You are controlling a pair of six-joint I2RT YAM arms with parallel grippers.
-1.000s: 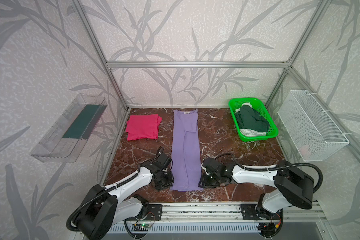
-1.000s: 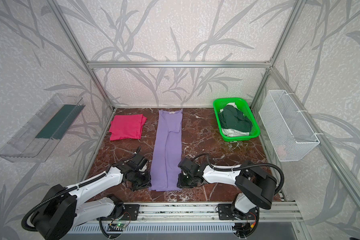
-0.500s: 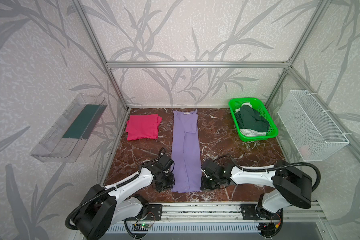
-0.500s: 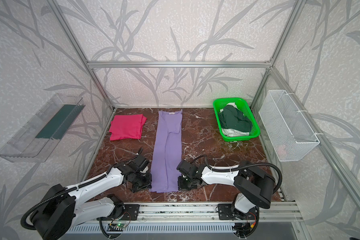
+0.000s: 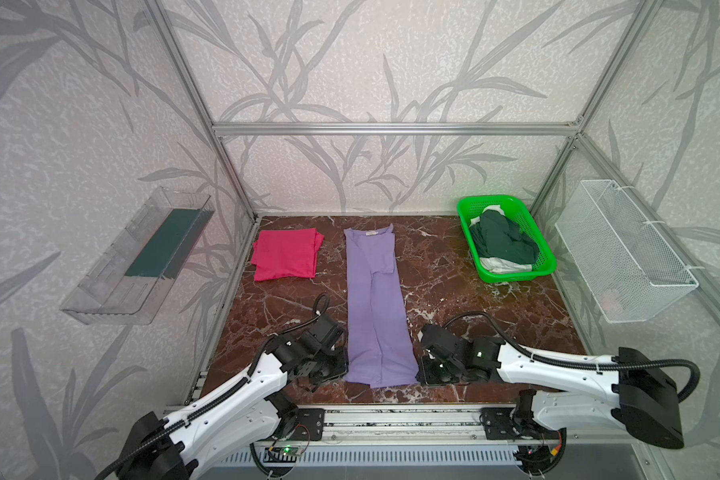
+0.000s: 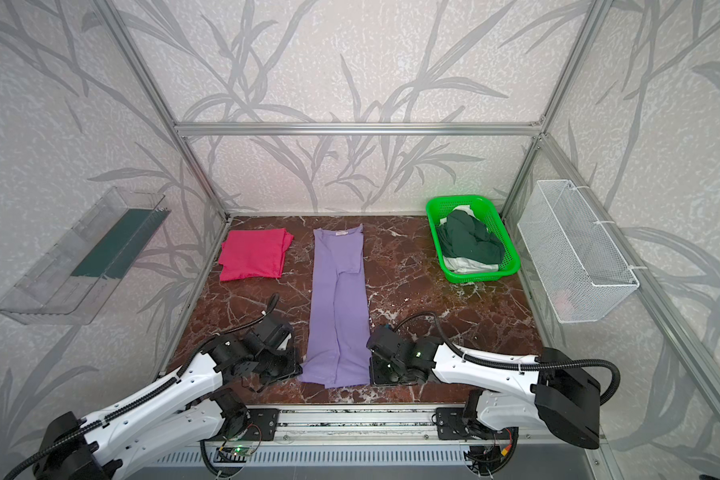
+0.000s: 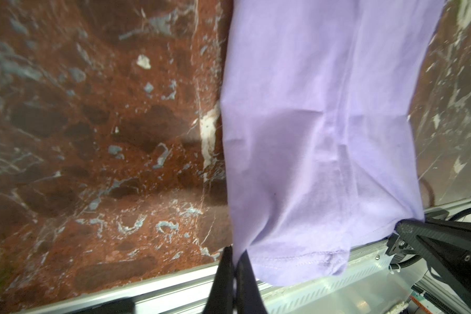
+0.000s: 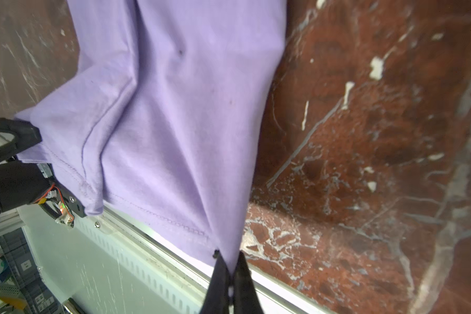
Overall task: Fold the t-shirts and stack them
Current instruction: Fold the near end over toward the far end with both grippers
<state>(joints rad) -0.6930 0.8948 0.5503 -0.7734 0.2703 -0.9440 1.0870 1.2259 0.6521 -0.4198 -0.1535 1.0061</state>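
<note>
The purple tee lies down the middle of the table as a long narrow strip. Both its sides are folded in, its collar is at the far end and its hem is at the near edge.

Both arms reach low to that hem, one at each near corner. The left gripper is clamped on the hem's left corner, its two black fingers pressed together with cloth pinched between the tips. The right gripper is clamped the same way on the right corner, the fabric pulling into a point where it enters the tips. Between the two grips the hem runs in loose wrinkles, and from the wrist cameras it shows against the metal rail at the near edge of the table.

The red tee sits at the far left, folded into a rough square and well apart from the purple one.

At the far right stands a green basket. It holds a heaped dark green garment, with a white garment showing under it at the near side.

A wire basket hangs on the right wall. A clear tray hangs on the left wall with something flat and dark green inside.
</note>
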